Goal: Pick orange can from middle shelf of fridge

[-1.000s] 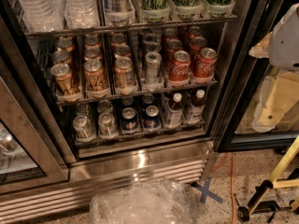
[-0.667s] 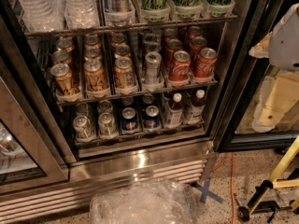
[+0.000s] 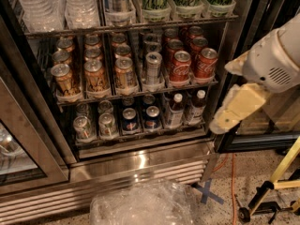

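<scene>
Since the earlier frame the white and cream robot arm had swung left toward the cooler, while the cans and my view had stayed put. Its pale yellow two-finger gripper (image 3: 234, 112) hung outside the large black-framed glass-door drinks fridge (image 3: 140, 162), in front of the right door post and roughly level with the rack below my target. I could not tell whether the gripper was apart or together from this angle. It held nothing that I could see. The orange-brown soda can with the silver pull-tab top (image 3: 124, 74) stood upright at the front of its lane on the dark wire middle shelf (image 3: 140, 93), in the third lane from the left. Two more lanes of the same drink stood further left. That was the relation I cared about. The can lay well to the left of the gripper, somewhat higher, and deeper in behind the front rail, with its long axis vertical. Between the two stood the slim silver can (image 3: 153, 67) and the red Coca-Cola cans (image 3: 181, 67), all on the same rack. I judged that a straight sideways sweep would have knocked them. The approach needed to go out, across, then straight in from the front at can height. This third-lane can looked the nearest of its kind to the one arm I had.
</scene>
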Controlling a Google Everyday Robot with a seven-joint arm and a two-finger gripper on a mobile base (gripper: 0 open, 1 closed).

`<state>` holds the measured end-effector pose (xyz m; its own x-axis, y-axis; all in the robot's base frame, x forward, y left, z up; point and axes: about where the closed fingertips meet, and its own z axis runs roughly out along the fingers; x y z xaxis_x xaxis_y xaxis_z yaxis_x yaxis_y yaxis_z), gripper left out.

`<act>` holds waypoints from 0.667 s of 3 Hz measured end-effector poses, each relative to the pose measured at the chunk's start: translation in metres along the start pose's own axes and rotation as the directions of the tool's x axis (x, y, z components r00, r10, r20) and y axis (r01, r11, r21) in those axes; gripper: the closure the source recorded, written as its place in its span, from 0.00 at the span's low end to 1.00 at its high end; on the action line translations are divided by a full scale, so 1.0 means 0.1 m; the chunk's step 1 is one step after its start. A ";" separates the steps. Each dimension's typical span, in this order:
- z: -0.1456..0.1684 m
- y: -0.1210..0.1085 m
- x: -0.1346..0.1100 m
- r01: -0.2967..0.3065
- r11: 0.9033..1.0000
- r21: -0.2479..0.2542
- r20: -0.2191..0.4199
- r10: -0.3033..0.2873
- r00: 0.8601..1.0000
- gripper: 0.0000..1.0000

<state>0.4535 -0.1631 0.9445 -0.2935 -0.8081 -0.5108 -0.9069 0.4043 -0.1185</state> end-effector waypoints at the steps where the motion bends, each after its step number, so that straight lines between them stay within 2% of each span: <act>1: 0.41 0.12 -0.26 -0.120 0.990 -0.070 0.191 0.131 0.973 0.00; 2: 0.36 0.13 -0.52 -0.143 0.986 -0.084 0.275 0.161 0.948 0.00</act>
<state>0.4675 -0.1006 0.9390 -0.3415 -0.5832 -0.7371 -0.8777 0.4783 0.0282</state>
